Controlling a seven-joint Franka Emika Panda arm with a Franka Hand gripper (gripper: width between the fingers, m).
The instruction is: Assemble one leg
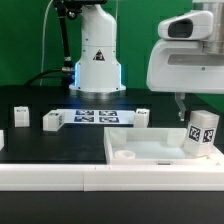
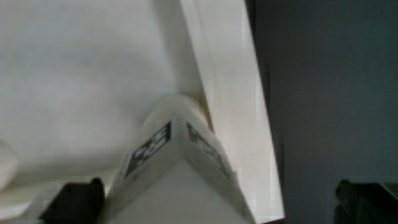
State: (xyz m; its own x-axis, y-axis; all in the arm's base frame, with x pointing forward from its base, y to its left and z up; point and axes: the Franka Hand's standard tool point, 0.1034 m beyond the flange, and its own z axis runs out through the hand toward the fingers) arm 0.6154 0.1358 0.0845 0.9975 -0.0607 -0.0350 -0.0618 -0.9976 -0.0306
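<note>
A leg [image 1: 203,133], a small white block with a black-and-white tag, stands slightly tilted on the right end of the large white panel [image 1: 140,152]. My gripper [image 1: 202,108] hangs just above it, and one thin finger [image 1: 180,104] shows on the exterior view's left of the leg. In the wrist view the leg [image 2: 178,165] rises between my two dark fingertips [image 2: 75,203], next to the panel's edge strip [image 2: 228,90]. The gripper [image 2: 221,205] is open. One fingertip is close beside the leg and the other stands well apart from it.
Three more legs [image 1: 20,117], [image 1: 52,121], [image 1: 143,117] lie on the dark table behind the panel. The marker board [image 1: 97,116] lies in front of the robot base [image 1: 97,65]. The table's white front edge [image 1: 60,175] runs along the near side.
</note>
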